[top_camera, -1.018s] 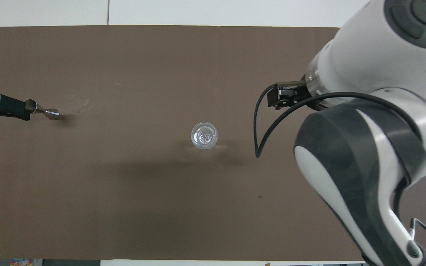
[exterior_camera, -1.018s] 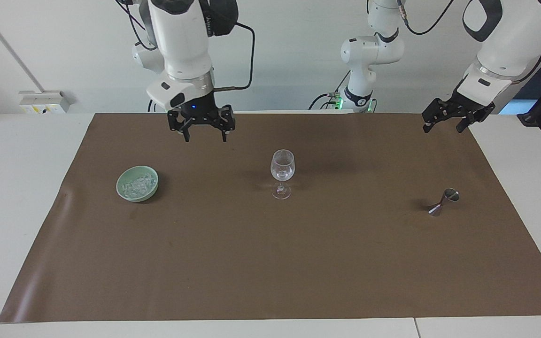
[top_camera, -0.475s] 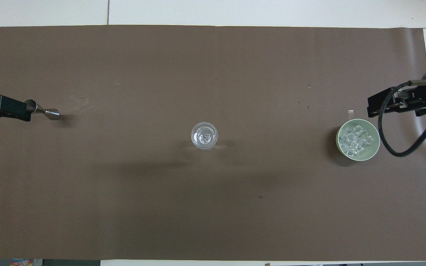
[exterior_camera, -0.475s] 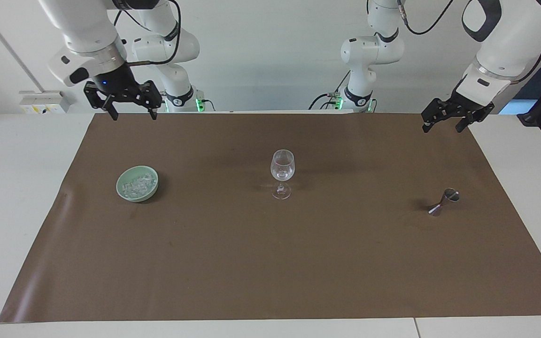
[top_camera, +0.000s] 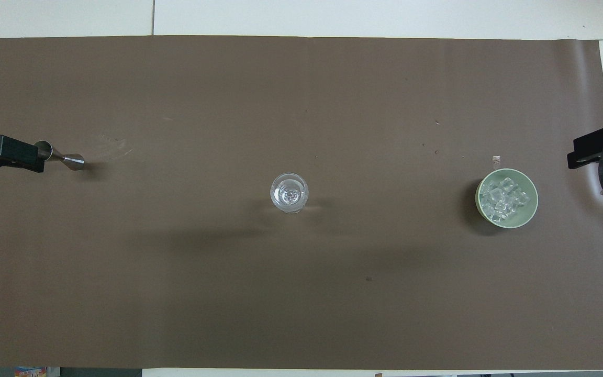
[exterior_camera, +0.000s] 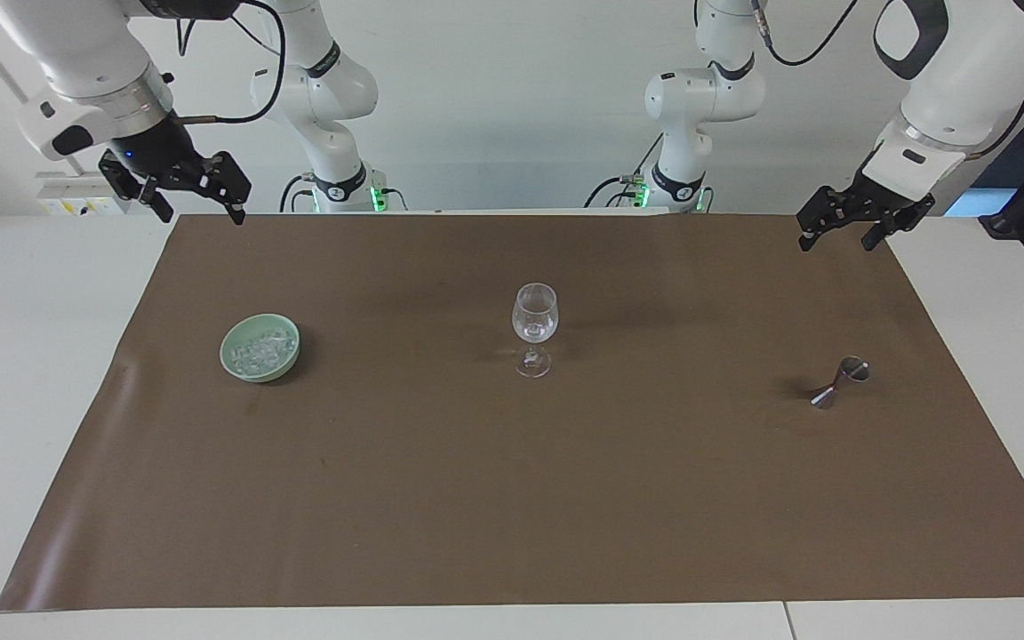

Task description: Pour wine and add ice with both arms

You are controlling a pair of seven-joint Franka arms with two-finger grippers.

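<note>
The ice point(exterior_camera: 260, 349) lies heaped in a small green bowl point(exterior_camera: 237, 366) on the brown mat point(exterior_camera: 512, 498), toward the right arm's end of the table. With the wine glass point(exterior_camera: 534, 324) as the middle of a clock in the facing view, the bowl sits at about nine o'clock and well apart from it. The glass stands upright at the mat's centre; something small and clear shows at the bottom of its bowl, though whether that is ice or only glare I cannot tell. At about three o'clock from the glass, equally well apart, a small metal measuring cup point(exterior_camera: 841, 382) stands on the mat.

The right gripper point(exterior_camera: 195, 206) hangs in the air over the mat's corner, at about eleven o'clock from the bowl, its fingers spread and holding nothing. The left gripper point(exterior_camera: 841, 233) hangs over the mat's edge at about twelve o'clock from the measuring cup, fingers likewise spread and empty.

Judging from this, neither arm is engaged with anything: both are parked high. If pouring is still to come, the next move calls for the left gripper to come down on the measuring cup's narrow waist and carry it over the glass without spilling.
</note>
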